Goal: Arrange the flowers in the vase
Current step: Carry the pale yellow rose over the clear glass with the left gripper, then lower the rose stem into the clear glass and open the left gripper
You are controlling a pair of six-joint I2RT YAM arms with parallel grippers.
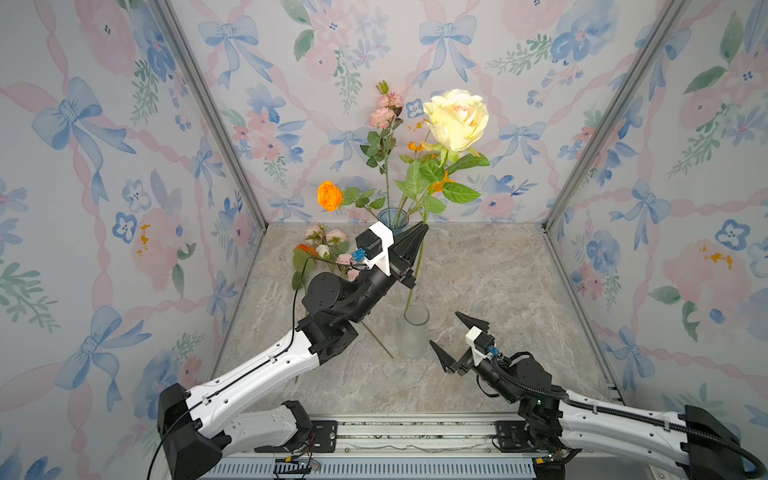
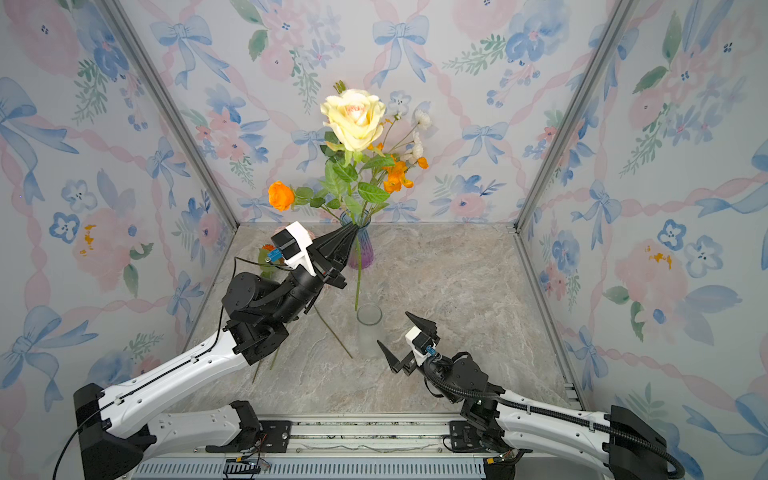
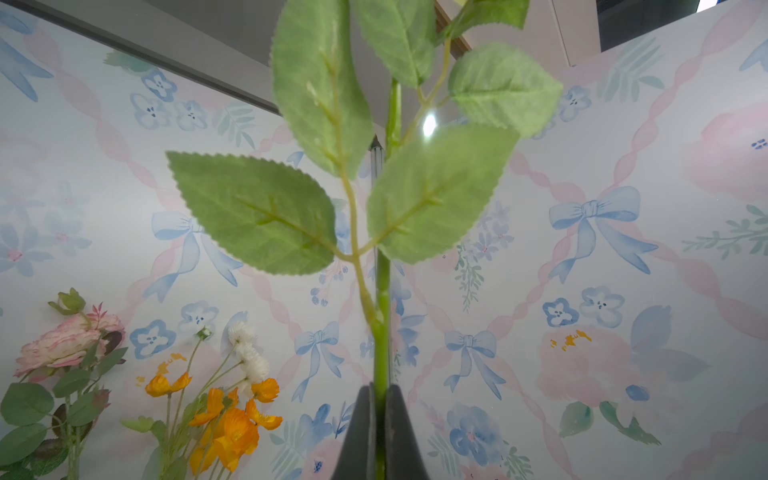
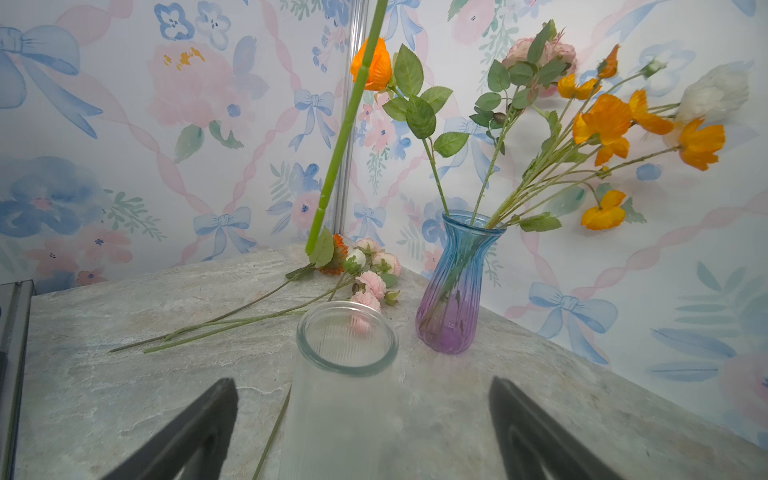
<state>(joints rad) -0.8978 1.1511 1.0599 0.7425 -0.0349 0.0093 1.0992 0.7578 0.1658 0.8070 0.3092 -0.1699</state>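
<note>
Firmly, left gripper (image 1: 423, 227) clamps rose stem (image 1: 417, 271).

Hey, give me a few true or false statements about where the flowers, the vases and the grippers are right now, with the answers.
1. The left gripper is shut on the stem of the cream rose. True.
2. The right gripper grips the clear vase. False: it is open and not touching it.
3. The clear vase holds flowers. False: it is empty; the rose's stem end hangs above it.
4. The blue-purple vase holds the orange rose. True.
5. Some loose flowers lie on the table. True.
</note>
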